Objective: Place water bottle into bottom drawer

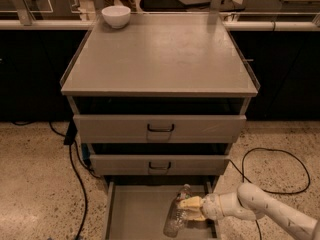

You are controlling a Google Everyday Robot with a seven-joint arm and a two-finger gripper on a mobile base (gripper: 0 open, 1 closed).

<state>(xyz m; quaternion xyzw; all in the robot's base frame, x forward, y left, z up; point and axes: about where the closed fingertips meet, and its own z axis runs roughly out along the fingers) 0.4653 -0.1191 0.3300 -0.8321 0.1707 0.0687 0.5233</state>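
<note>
The bottom drawer of the grey cabinet is pulled open, showing its flat grey floor. The clear water bottle lies tilted inside the drawer at its right side, cap toward the back. My gripper reaches in from the right on a white arm, its cream fingers around the bottle's upper body. The fingers look shut on the bottle. Whether the bottle rests on the drawer floor is not certain.
A white bowl stands at the back left of the cabinet top. The two upper drawers with black handles are slightly ajar. Black cables lie on the speckled floor on both sides. A counter runs behind.
</note>
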